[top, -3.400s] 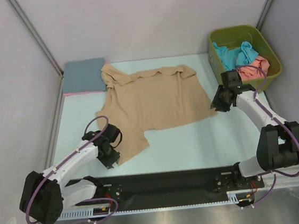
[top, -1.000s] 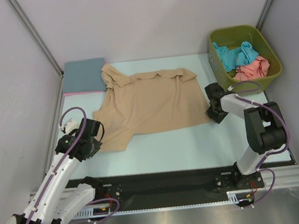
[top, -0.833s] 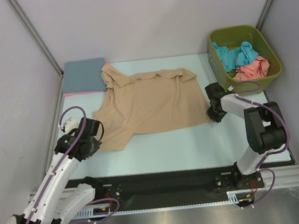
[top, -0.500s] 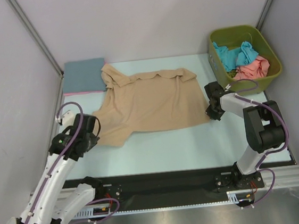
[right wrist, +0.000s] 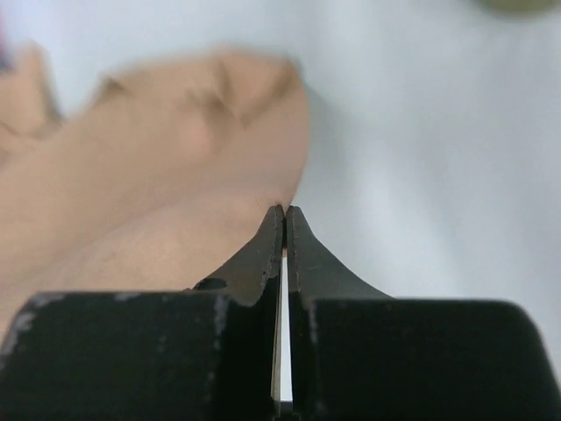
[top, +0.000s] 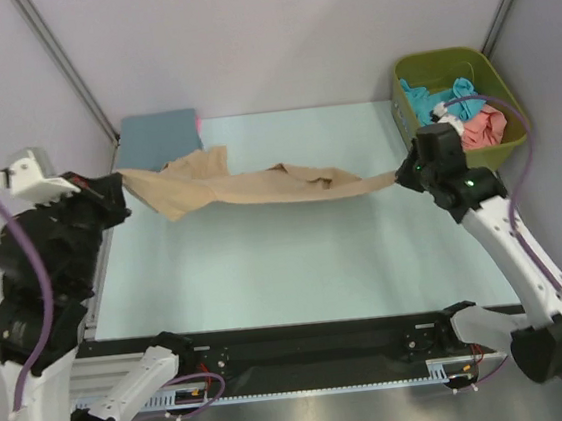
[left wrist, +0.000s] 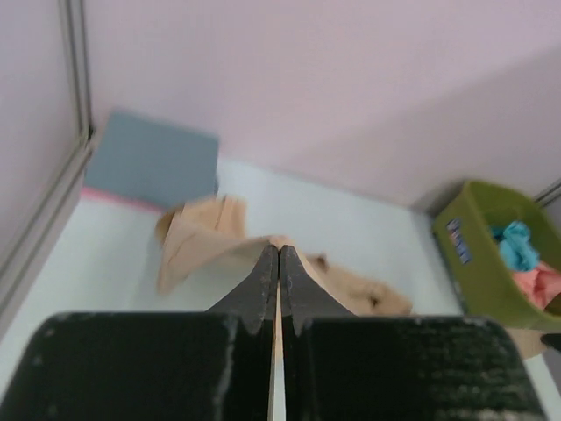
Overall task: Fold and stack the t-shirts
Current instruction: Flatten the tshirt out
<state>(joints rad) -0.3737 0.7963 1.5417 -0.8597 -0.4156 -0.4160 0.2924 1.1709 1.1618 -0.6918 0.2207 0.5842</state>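
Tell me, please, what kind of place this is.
Probably a robot test bench in a lab: plain grey panel walls enclose a pale table, the left arm and right arm are mounted at its near edge, holding a tan shirt, and a green bin holds more shirts.

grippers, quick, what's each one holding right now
Left gripper: shut on one end of the tan t-shirt.
Right gripper: shut on the other end of it.
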